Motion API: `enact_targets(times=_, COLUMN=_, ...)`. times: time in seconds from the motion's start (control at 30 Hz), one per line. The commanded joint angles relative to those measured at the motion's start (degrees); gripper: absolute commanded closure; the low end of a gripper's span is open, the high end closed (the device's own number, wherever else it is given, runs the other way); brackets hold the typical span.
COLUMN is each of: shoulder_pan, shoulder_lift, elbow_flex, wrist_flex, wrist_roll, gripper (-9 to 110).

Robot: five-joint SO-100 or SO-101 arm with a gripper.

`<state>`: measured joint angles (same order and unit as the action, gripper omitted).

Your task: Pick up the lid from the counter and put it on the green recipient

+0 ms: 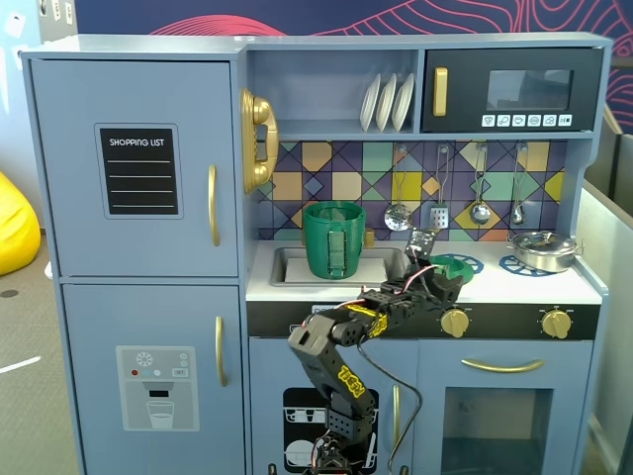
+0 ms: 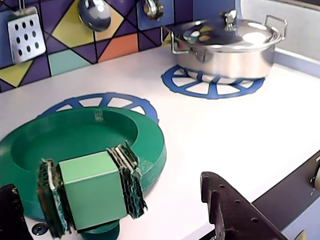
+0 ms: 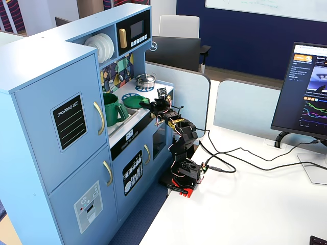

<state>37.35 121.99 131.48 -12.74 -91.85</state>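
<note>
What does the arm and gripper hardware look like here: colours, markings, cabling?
The arm is built of black printed links with yellow lettering on several segments. Thin red and white wires loop near the gripper, and a black cable hangs from the elbow. Its base has red parts. In the wrist view the fingers are dark and serrated.

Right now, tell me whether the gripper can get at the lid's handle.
Probably yes. In the wrist view the gripper is open, its jaws either side of the lid and its blocky handle, with nothing between. The steel pot sits apart on the other burner print.
</note>
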Motion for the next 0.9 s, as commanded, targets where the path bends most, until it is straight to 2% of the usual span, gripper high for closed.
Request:
enact_targets(times=0.0, shoulder_pan=-2.1, shoulder_lift=-1.9, elbow_flex=-6.5, wrist_flex=-2.0, wrist_roll=-0.2, gripper=63)
enact_targets(times=0.4, shoulder_pan=-5.2, shoulder_lift=-8.1, elbow_flex=-10.8, wrist_flex=-3.7, wrist_roll=0.2, gripper=70)
enact_targets(times=0.47, shoulder_pan=-5.4, shoulder_lift=-8.3, elbow_flex=-10.9, wrist_flex=-3.7, wrist_roll=-0.4, gripper=79)
enact_targets(times=0.57, shoulder_pan=-6.2, shoulder_lift=-8.4, elbow_flex=-10.8, wrist_flex=-3.7, wrist_roll=-1.8, gripper=99)
enact_targets(times=0.6, shoulder_pan=-6.4, shoulder_lift=-8.6, elbow_flex=-11.1, wrist_flex=-3.8, wrist_roll=-1.8, gripper=101)
enact_targets(times=0.87, shoulder_pan=-6.2, shoulder_lift=-7.9, elbow_flex=-13.7, wrist_flex=-4.3, wrist_roll=-0.6, gripper=101)
